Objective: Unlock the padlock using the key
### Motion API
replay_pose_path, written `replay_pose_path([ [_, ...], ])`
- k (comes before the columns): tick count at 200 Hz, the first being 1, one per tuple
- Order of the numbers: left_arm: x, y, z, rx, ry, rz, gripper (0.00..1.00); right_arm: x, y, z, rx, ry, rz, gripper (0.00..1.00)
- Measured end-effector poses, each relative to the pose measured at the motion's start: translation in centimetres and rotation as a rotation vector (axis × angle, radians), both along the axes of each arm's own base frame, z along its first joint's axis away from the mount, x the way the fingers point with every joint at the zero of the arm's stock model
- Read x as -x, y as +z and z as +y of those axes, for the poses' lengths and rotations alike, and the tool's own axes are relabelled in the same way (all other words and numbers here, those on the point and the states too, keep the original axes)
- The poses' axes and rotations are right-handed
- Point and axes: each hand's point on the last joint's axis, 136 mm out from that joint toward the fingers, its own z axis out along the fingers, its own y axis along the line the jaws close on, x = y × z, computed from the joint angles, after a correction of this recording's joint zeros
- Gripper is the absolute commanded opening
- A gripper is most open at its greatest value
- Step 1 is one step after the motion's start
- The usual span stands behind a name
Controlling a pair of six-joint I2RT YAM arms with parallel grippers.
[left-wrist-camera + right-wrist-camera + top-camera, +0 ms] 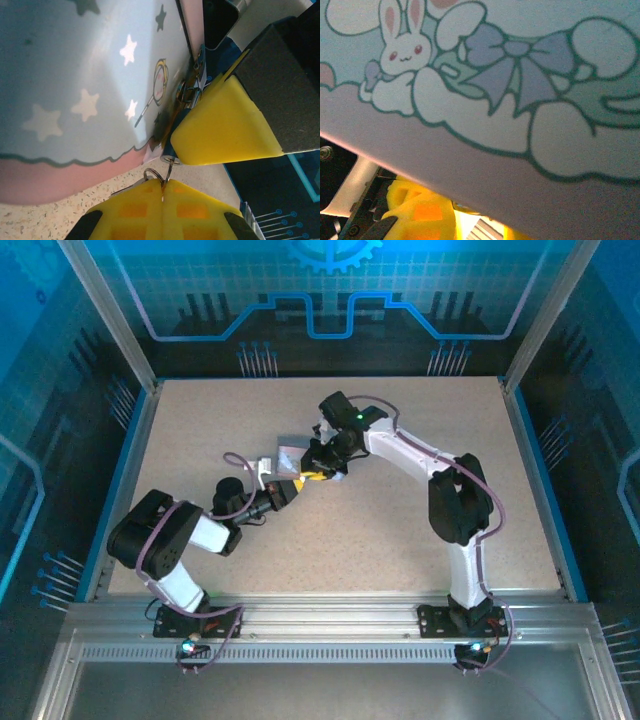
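You are at the step of putting the key (159, 177) into the padlock (170, 156), and the turn is not yet done. The left gripper (162, 194) has its yellow fingertips pressed tightly together on the key. A thin wire loop and a short dark stem come out from between them, and the stem reaches up to the round metal end of the padlock. I cannot tell if it is already inside the keyhole. The padlock is very small, with a bluish body, and it sits at the edge of the pale blue tin (75, 75). One yellow finger of the right gripper (326, 458) lies across most of it. Whether this gripper really clamps the padlock or only leans on it, I cannot tell. All of this is near the middle of the table (450, 410), a little toward the left edge. I think the next move needs a small, straight push along the stem and then a gentle twist, because such a thin key can easily bend or slip.
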Motion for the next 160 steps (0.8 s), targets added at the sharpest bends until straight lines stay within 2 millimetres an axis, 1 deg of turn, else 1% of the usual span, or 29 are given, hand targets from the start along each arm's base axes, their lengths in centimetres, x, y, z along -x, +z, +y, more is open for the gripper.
replay_pose_path([
  [53, 0.0, 0.2, -0.1, 0.011, 0.000, 0.001, 0.00, 0.1, 0.1, -0.1, -0.007, -0.015, 0.004, 0.08],
  [79, 0.2, 0.3, -0.1, -0.002, 0.000, -0.013, 0.00, 0.1, 0.1, -0.1, -0.012, -0.021, 0.006, 0.11],
  [142, 1.7, 1.2, -1.1, -0.161, 0.031, -0.134, 0.00, 1.4, 0.9, -0.7, -0.013, -0.051, 0.027, 0.16],
  [160, 1.9, 1.0, -1.2, -0.210, 0.043, -0.153, 0.00, 1.7, 0.7, -0.9, -0.015, -0.064, 0.040, 0.21],
])
